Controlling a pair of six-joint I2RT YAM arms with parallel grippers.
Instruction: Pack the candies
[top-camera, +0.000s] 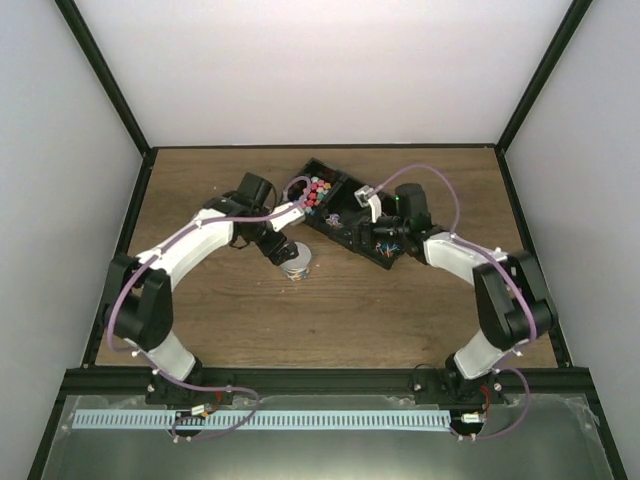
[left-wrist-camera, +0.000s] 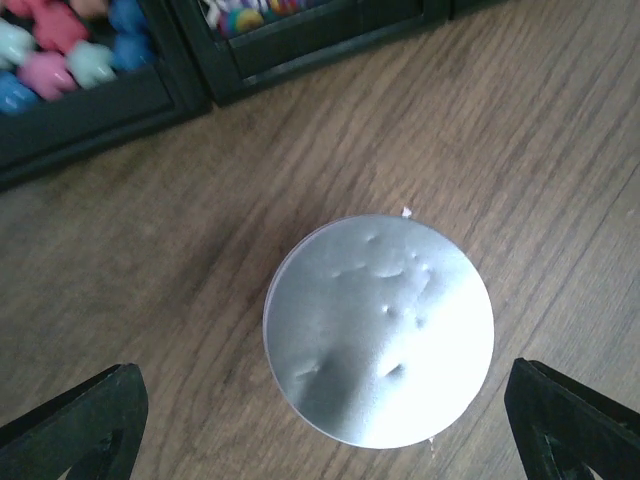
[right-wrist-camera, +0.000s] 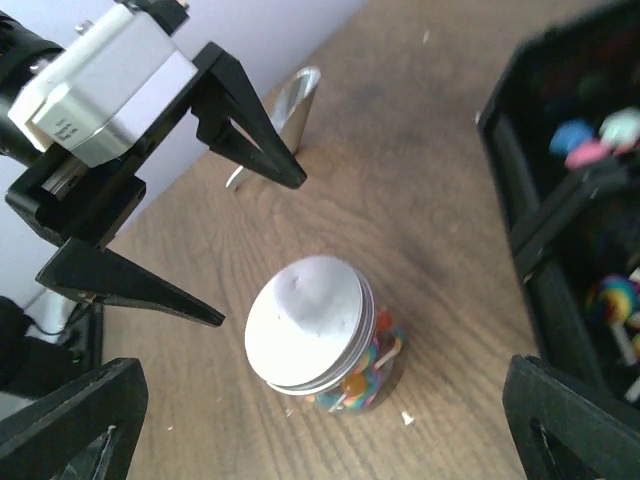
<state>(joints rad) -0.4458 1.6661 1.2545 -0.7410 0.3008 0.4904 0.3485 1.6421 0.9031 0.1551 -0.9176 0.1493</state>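
Nearest, spread wide and gripping nothing: left gripper (left-wrist-camera: 320, 415), poised straight above the lidded jar (right-wrist-camera: 388, 362). Likewise open and empty, right gripper (right-wrist-camera: 325, 405), facing the jar from over by the black tray (right-wrist-camera: 510, 190). Looks close to finished: candies (right-wrist-camera: 352, 388) packed inside under the white lid (right-wrist-camera: 305, 325), on the table (left-wrist-camera: 500, 150). Leaves more candies lying in tray compartments.

**Hidden, cropped and blurred**

Left wrist view: the white lid (left-wrist-camera: 380, 330) hides the jar (right-wrist-camera: 388, 368) body and the candies (right-wrist-camera: 362, 388) under it. The black tray (left-wrist-camera: 100, 100) runs off the top edge. Of the left gripper (left-wrist-camera: 322, 420), only jaw tips show at the bottom corners. Right wrist view: the tray's contents are blurred, possibly lollipops. From above, the candies are too small to sort.
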